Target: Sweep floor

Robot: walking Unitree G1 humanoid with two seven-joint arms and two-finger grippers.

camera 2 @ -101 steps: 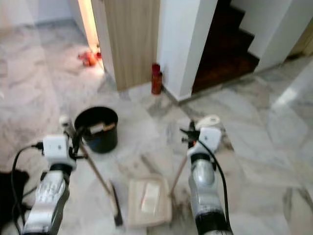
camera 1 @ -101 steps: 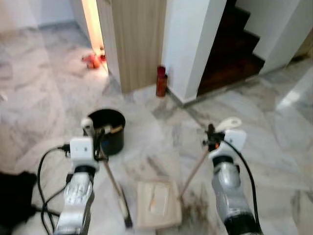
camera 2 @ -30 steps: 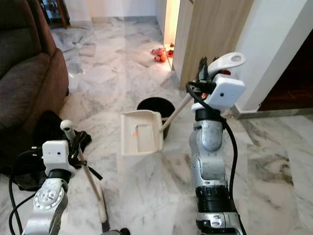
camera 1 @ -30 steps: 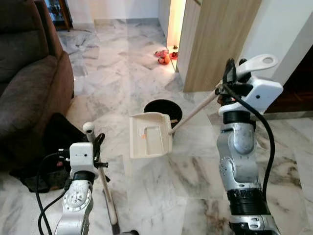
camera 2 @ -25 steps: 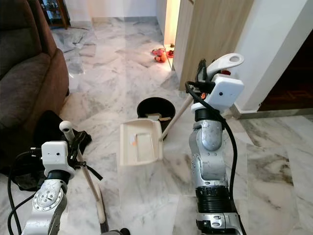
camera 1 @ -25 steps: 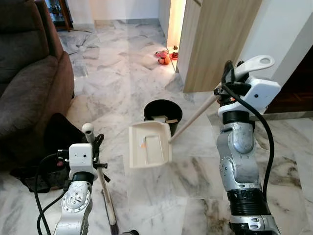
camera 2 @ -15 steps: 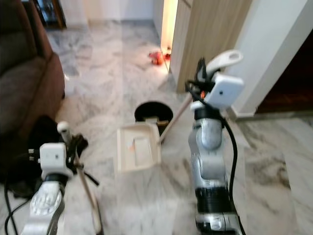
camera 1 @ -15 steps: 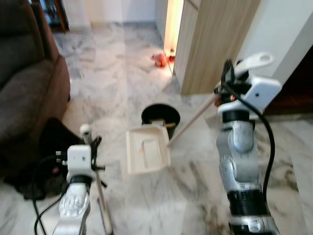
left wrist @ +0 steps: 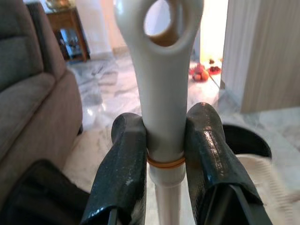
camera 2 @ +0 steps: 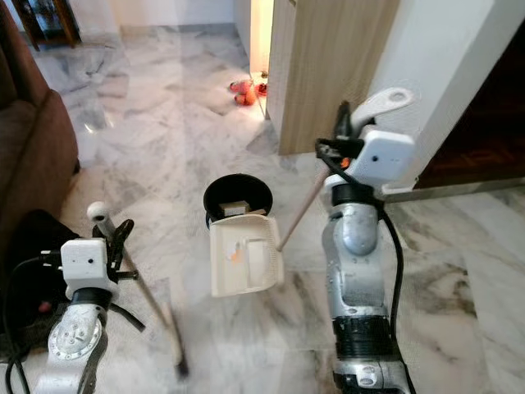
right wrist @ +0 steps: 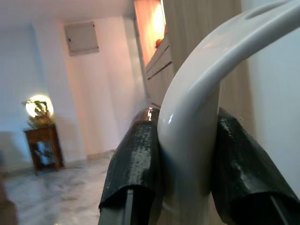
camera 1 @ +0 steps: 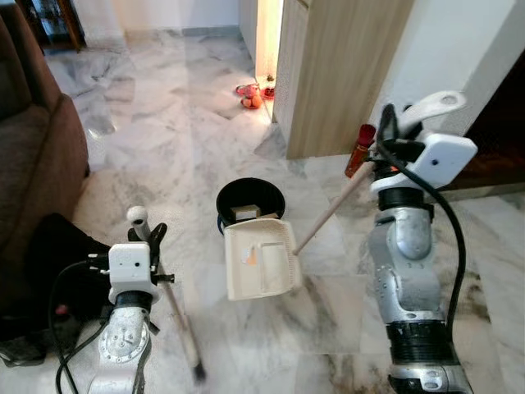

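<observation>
A cream dustpan (camera 1: 261, 259) hangs tilted above the marble floor (camera 1: 164, 156), just at six o'clock of the black bin (camera 1: 250, 199), its long handle rising toward two o'clock. The white-handled broom (camera 1: 168, 304) leans, bristles on the floor.

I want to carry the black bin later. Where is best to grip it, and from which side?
Probably the rim of the black bin on its left or far side, from above: it stands upright and open. The dustpan, held by the right gripper, hangs just at its near edge, so that side is blocked.
</observation>
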